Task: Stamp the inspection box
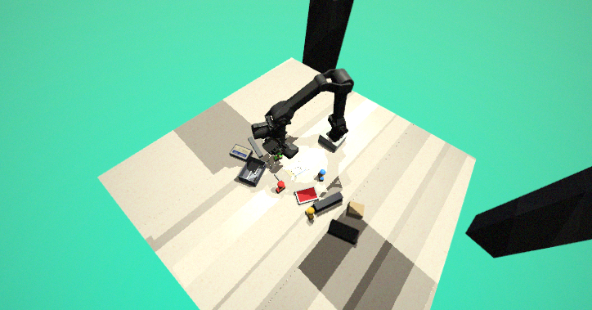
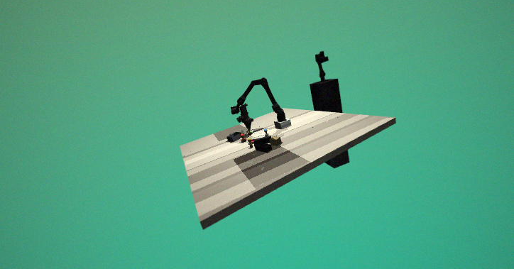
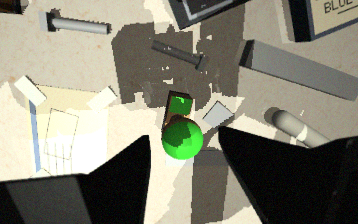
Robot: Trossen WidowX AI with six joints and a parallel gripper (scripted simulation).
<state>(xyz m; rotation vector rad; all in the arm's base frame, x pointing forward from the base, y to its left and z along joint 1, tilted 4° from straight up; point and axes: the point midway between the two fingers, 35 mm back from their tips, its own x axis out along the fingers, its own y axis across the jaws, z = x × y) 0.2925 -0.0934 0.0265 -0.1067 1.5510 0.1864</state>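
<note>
A stamp with a green ball knob point(image 1: 277, 157) point(image 2: 249, 132) point(image 3: 182, 140) stands on the bench. My gripper point(image 1: 284, 153) point(image 2: 249, 128) point(image 3: 184, 137) is open above it; in the wrist view the knob shows between the two fingertips. No lettering on the stamps is readable. The card point(image 1: 291, 173) point(image 3: 92, 142), with a thin outlined box, lies beside the green stamp, left of it in the wrist view. The red ink pad point(image 1: 306, 195) lies open. Stamps with red point(image 1: 280, 184), blue point(image 1: 322, 172) and yellow point(image 1: 310, 210) knobs stand around the card and pad.
A dark tray point(image 1: 248, 181) and a label plate point(image 1: 240, 151) point(image 3: 335, 14) reading "BLUE" lie near the green stamp. A grey bar point(image 1: 255, 146) point(image 3: 305, 71), bolts point(image 3: 80, 25) and a pale cylinder point(image 3: 297, 127) lie nearby. A dark bar point(image 1: 328, 202), black block point(image 1: 343, 231) and tan block point(image 1: 356, 209) lie beyond the pad.
</note>
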